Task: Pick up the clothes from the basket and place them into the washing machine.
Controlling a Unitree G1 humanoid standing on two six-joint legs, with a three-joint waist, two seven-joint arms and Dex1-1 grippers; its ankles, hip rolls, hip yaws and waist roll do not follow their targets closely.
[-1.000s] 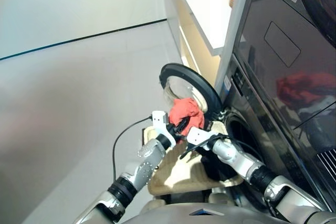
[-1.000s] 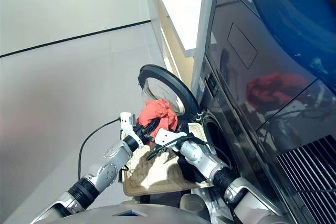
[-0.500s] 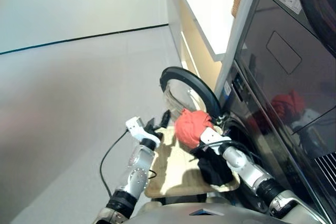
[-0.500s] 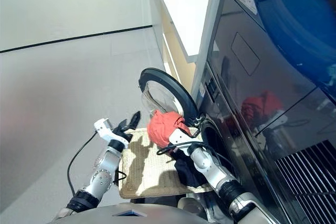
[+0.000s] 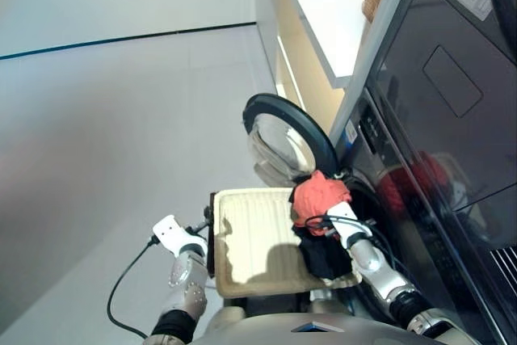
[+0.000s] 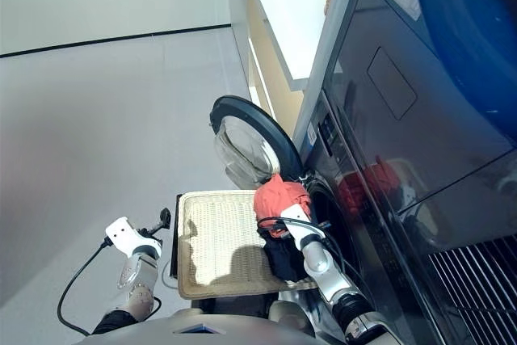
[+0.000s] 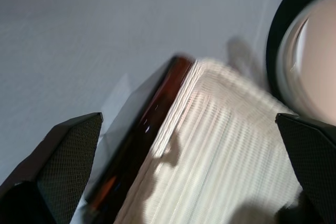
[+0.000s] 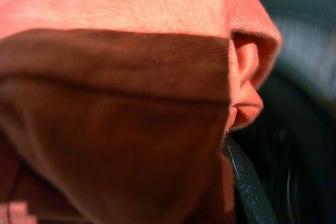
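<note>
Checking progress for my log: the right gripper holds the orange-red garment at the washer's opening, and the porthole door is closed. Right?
Not quite. The right gripper does hold the orange-red garment at the washing machine opening, but the porthole door is swung open, as the left eye view shows.

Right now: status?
Left gripper open, empty, beside basket. Right gripper holding red garment at washer opening. Door open, path clear.
</note>
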